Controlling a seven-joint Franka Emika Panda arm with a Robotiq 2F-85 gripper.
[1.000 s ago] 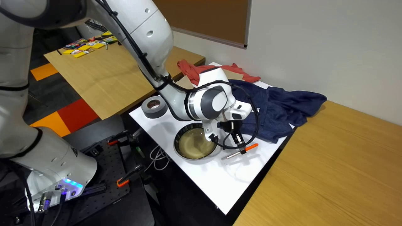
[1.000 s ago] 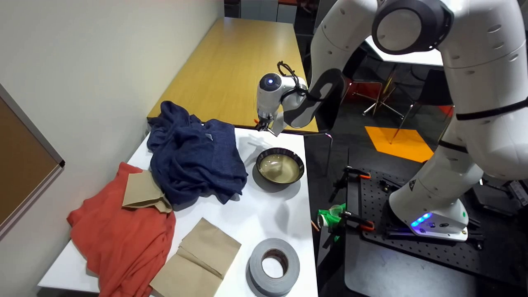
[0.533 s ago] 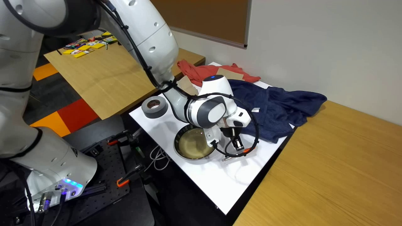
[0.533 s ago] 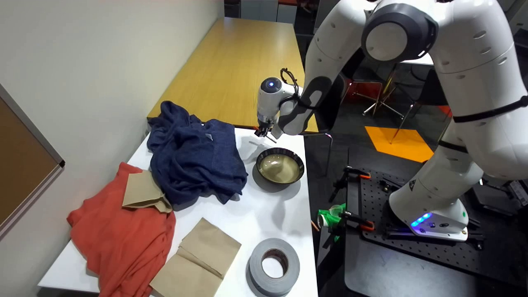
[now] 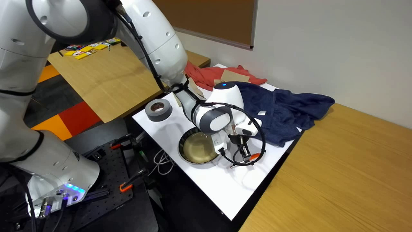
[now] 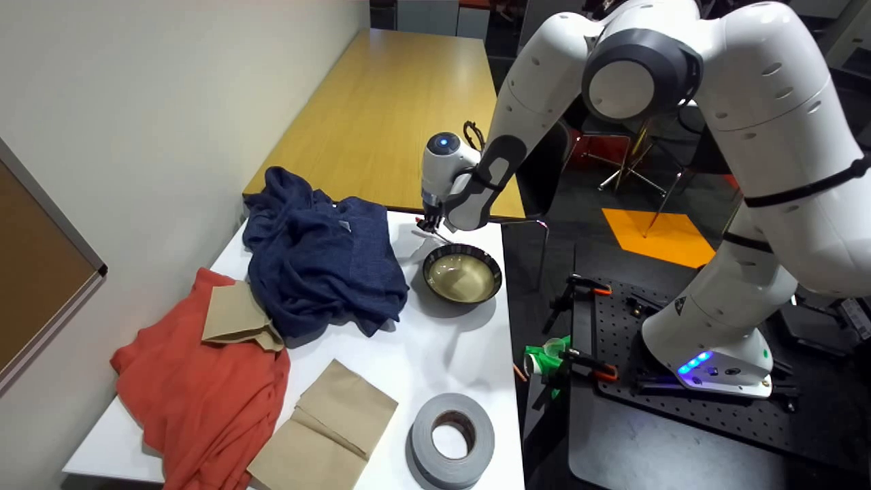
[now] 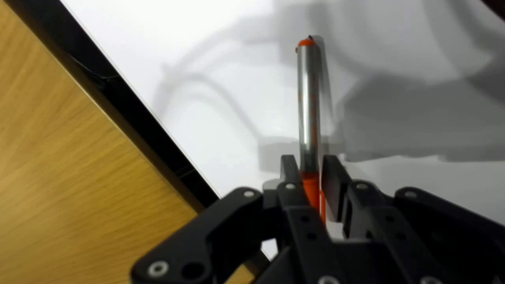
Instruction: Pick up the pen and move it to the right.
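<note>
Pen (image 7: 309,122) between the fingers (image 7: 333,185), silver end beyond the tips.

Pale wall (image 6: 190,102) beside wooden table (image 6: 401,95)

Bright, diffuse light leaves the white tabletop (image 5: 225,190) nearly washed out in an exterior view, the carpeted floor (image 5: 48,109) dim, blue status lights (image 5: 74,187) aglow. A pale sheen marks the bowl (image 6: 461,278). In the wrist view, soft gray shadows overlap around the pen (image 7: 308,98), its silver barrel gleaming; the foreground gripper (image 7: 308,167) looks slightly blurred.
</note>
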